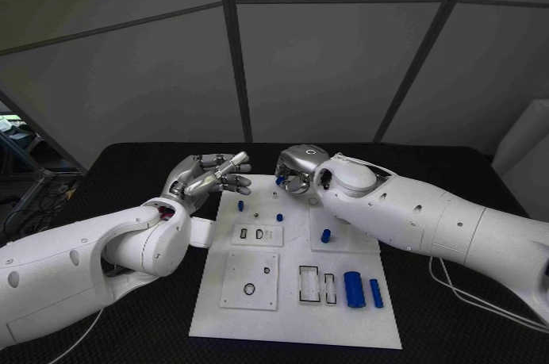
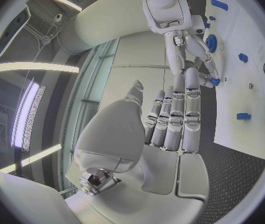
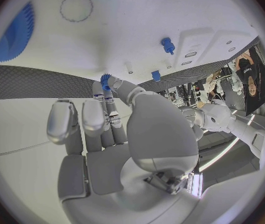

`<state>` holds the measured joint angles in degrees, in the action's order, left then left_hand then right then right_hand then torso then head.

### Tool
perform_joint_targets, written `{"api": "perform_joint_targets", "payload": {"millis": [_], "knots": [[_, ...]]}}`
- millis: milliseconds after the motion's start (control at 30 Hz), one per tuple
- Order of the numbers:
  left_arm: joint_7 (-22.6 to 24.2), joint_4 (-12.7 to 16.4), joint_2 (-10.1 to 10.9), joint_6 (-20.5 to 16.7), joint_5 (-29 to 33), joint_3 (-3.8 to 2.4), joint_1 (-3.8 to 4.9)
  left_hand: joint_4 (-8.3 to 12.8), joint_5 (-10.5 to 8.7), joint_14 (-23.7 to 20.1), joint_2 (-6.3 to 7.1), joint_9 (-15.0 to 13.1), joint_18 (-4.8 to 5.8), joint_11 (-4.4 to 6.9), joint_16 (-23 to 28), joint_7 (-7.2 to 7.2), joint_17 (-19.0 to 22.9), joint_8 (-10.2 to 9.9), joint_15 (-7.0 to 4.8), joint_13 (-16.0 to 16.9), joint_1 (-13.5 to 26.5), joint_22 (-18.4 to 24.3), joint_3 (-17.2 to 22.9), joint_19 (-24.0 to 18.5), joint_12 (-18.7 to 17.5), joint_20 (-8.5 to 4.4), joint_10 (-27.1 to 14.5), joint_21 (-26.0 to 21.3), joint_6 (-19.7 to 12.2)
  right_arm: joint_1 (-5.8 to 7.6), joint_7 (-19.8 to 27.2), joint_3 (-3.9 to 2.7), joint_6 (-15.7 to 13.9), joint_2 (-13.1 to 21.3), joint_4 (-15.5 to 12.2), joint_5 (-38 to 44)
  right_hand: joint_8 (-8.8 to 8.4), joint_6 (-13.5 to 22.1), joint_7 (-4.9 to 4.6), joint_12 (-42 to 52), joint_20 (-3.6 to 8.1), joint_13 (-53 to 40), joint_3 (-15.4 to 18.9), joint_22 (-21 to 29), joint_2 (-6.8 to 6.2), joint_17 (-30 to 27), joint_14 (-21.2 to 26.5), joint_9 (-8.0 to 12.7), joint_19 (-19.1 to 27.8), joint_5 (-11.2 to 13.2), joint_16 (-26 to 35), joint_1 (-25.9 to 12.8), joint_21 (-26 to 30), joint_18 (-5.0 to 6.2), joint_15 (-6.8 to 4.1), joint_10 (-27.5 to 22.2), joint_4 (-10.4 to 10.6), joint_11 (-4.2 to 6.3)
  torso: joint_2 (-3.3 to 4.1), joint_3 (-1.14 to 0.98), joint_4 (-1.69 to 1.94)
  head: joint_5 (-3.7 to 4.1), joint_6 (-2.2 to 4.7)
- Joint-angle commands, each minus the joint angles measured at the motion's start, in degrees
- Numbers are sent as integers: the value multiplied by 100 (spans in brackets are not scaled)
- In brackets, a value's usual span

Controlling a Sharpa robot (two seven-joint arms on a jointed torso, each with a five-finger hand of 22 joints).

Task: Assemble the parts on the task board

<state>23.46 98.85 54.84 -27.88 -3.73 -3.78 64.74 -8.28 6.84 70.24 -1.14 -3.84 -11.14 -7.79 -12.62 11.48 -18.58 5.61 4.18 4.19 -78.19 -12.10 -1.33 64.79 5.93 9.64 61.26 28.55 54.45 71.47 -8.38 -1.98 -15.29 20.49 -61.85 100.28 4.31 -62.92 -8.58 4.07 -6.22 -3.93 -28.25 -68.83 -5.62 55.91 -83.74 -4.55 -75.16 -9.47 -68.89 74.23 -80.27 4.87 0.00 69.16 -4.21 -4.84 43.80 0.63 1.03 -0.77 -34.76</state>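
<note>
At the far edge of the task board [image 1: 300, 316], both hands are up over the black table [image 1: 126, 162], close to one another. The right hand [image 1: 300, 167] is curled in at the board's far end, and there it is: a small blue part [image 3: 105, 80] pinched at its fingertips [image 3: 109, 91], right above the white surface. The left wrist view backs that up, the same blue piece [image 2: 214, 81] sitting at the tips of the right hand [image 2: 191, 47].

The left hand [image 1: 209, 178] hovers just off the board's far left corner, fingers [image 2: 177, 115] held straight and close together, thumb set apart, nothing in its grasp.

Down on the board itself, several parts are waiting. A blue peg [image 1: 241, 206] stands near the far left side, another small blue peg [image 1: 280, 218] just beyond the middle, and a third blue piece [image 1: 326, 235] stands on the raised plate on the right side. Toward the near right corner, a thick blue cylinder [image 1: 355, 289] lies flat with a slimmer blue rod [image 1: 377, 293] just beside it, both next to two rectangular slots [image 1: 317, 285]. A raised square plate with a round hole [image 1: 251, 279] sits at the near left of the board. In the right wrist view a blue toothed gear [image 3: 13, 34] lies on the board, well apart from the pinched part.
</note>
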Motion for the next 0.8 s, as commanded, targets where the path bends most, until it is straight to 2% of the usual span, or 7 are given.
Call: {"api": "perform_joint_targets", "payload": {"millis": [33, 167, 333, 533, 633, 733, 800], "knots": [[24, 11, -3, 64, -11, -4, 10, -8, 26, 35, -37, 6, 70, -38, 40, 21, -5, -39, -7, -6, 42, -1, -19, 39, -30, -15, -21, 26, 1, 11, -84, -1, -125, -11, 10, 48, -53, 54, -21, -45, -20, 14, 4, 39, -30, -47, -113, 24, 38, 26, 9, -64, -3, -28, 18, -74, 43, -14, 3, 1, 4, 1, 1], [13, 10, 12, 48, -11, -4, 11, -8, 27, 36, -40, 6, 70, -38, 40, 22, -7, -40, -6, -6, 42, -1, -18, 39, -31, -14, -21, 26, 1, 11, -68, -1, -86, -16, 13, 35, -77, 150, -58, -46, -38, 16, 18, 52, -81, -50, -104, 44, 52, 30, 0, -87, 4, -26, 42, -153, 64, -44, 5, 4, 1, -25, -6], [-6, 0, 32, 28, -10, -4, 13, -8, 27, 36, -40, 6, 70, -38, 41, 22, -7, -40, -6, -6, 43, -1, -18, 39, -31, -14, -21, 26, 1, 11, -20, -1, -22, -15, 16, 12, -88, 499, -79, -48, -84, 22, 134, 268, -219, -264, -35, 86, 217, -56, 123, -167, 114, 21, 89, -413, 133, -94, 1, 3, -4, -52, -21], [-29, -8, 37, 14, -10, -4, 17, -8, 27, 36, -40, 6, 70, -38, 41, 22, -7, -40, -6, -6, 43, -1, -18, 39, -31, -14, -21, 26, 1, 11, 12, -1, -138, 37, -54, -13, -84, 755, -82, -37, -110, 22, 254, 456, -261, -439, 12, 83, 355, -58, 226, -140, 221, 60, 108, -652, 160, -118, 2, 2, -7, -64, -24], [-31, -10, 43, 12, -10, -4, 19, -8, 27, 36, -40, 6, 70, -38, 41, 22, -7, -40, -6, -6, 43, -1, -18, 39, -31, -14, -21, 26, 1, 10, 22, -1, -388, 216, -284, -97, -74, 759, -87, -22, -113, 17, 269, 482, -244, -491, 23, 76, 371, -114, 258, -128, 237, 65, 110, -662, 172, -121, 0, 1, 1, -67, -25], [-31, -10, 53, 15, -10, -4, 20, -8, 27, 36, -41, 6, 70, -38, 41, 22, -8, -41, -6, -6, 43, -1, -18, 39, -31, -14, -21, 26, 1, 9, 47, -2, -639, 556, -678, -328, -48, 704, -108, 17, -116, 6, 268, 560, -206, -623, 54, 60, 423, -172, 345, -105, 279, 81, 113, -614, 191, -127, -4, 3, 8, -53, 10], [-29, -10, 69, 18, -10, -4, 20, -8, 28, 36, -48, 5, 70, -40, 44, 26, -13, -43, -5, -6, 42, 0, -15, 39, -33, -14, -20, 27, 2, 8, 72, -3, -780, 814, -963, -551, -38, 666, -112, 58, -116, -5, 266, 553, -196, -623, 52, 53, 414, -184, 344, -92, 279, 80, 109, -541, 201, -119, -12, -7, -19, -64, 29]]}}
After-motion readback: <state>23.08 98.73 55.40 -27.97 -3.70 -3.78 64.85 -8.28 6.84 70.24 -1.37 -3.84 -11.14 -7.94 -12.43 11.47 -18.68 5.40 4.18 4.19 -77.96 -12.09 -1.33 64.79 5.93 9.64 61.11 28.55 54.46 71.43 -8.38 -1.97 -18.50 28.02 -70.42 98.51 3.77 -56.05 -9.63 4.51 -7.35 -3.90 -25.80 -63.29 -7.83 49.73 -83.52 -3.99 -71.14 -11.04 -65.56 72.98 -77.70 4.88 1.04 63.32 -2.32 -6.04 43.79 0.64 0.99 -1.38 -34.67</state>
